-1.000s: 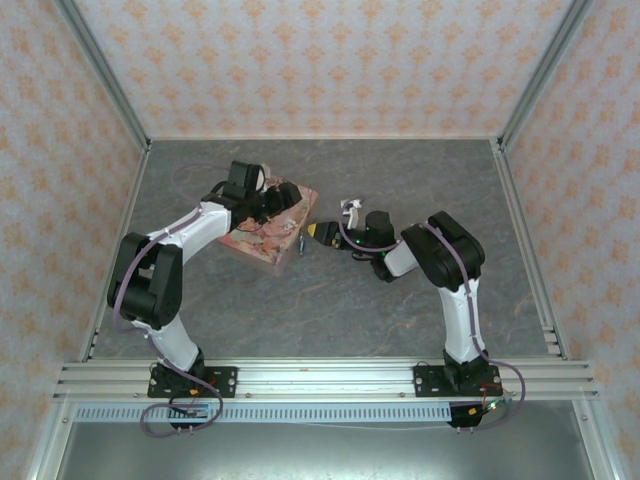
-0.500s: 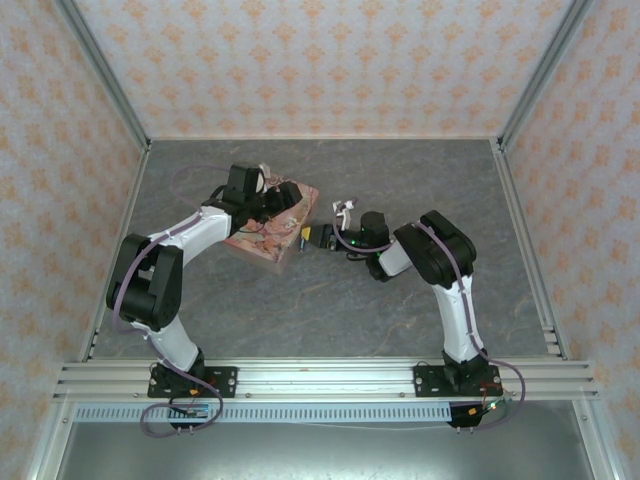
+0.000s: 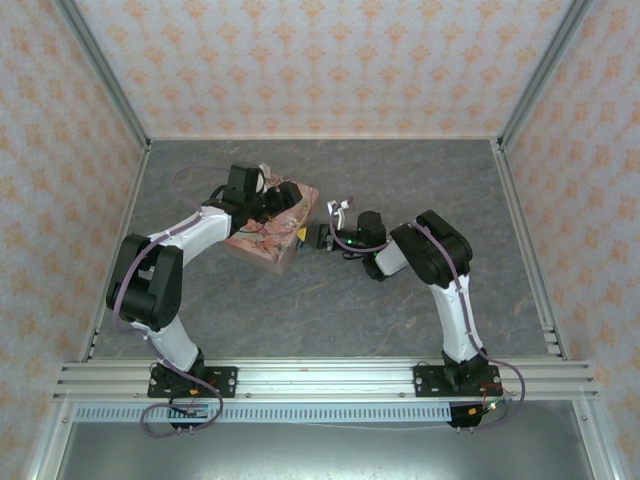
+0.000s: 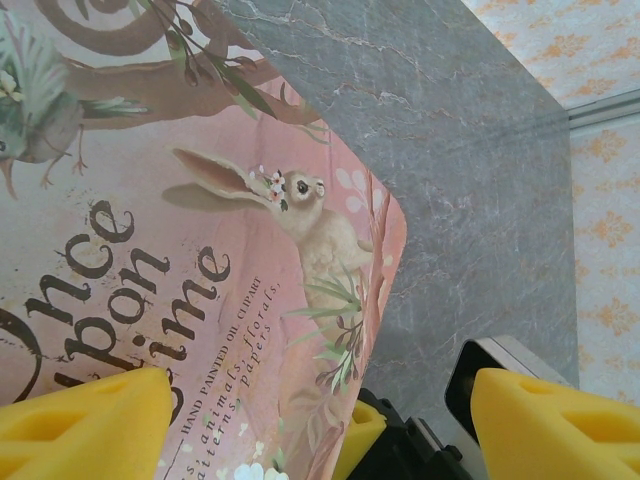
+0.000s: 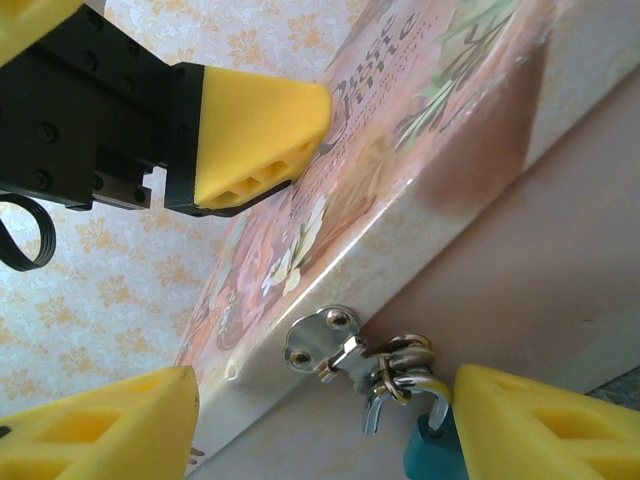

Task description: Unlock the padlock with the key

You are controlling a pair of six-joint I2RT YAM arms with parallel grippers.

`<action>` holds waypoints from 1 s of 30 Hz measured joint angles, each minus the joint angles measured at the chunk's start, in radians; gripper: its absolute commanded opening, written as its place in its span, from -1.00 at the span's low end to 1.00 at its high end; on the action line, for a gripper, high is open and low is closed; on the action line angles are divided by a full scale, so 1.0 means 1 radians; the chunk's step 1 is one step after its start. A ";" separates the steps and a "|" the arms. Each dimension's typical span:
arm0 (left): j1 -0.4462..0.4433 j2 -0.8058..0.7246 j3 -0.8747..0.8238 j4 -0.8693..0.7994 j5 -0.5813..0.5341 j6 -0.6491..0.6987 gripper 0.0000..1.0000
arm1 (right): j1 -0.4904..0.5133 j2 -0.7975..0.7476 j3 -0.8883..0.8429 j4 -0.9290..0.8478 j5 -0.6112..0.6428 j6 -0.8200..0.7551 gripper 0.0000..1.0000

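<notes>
The padlock (image 5: 432, 452) has a teal body. Its silvery shackle (image 5: 398, 396) hangs through the metal hasp (image 5: 322, 340) on the side of the pink illustrated tin (image 3: 262, 236). My right gripper (image 5: 325, 400) is open at the tin's near side, and the padlock sits just inside its right finger (image 5: 550, 425). From above, the right gripper (image 3: 313, 237) is at the tin's right edge. My left gripper (image 4: 322, 400) is open over the lid, with one finger (image 4: 80, 425) above the tin (image 4: 180, 240) and the other past its edge. The key is out of view.
The tin lies tilted on the grey table (image 3: 400, 180), left of centre. Patterned walls and metal posts (image 3: 105, 85) enclose the table. The two grippers are close together at the tin's right edge, and a right-gripper finger (image 4: 362, 432) pokes up beside the tin.
The right gripper has moved left, up to the tin's edge where the padlock hangs. The left gripper has stayed on the tin.
</notes>
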 measured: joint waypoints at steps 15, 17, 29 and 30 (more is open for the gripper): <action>0.000 0.000 0.000 0.000 0.000 0.000 0.59 | 0.003 0.001 0.007 -0.035 -0.011 -0.014 0.36; 0.000 0.000 0.000 0.000 0.000 0.000 0.59 | 0.003 0.003 0.007 -0.019 -0.021 -0.002 0.32; 0.000 -0.005 0.000 -0.011 -0.001 0.000 0.59 | 0.001 0.007 -0.003 -0.014 -0.031 0.027 -0.08; 0.000 -0.005 0.000 -0.011 -0.002 0.000 0.59 | 0.001 0.007 -0.004 -0.014 -0.030 0.027 -0.11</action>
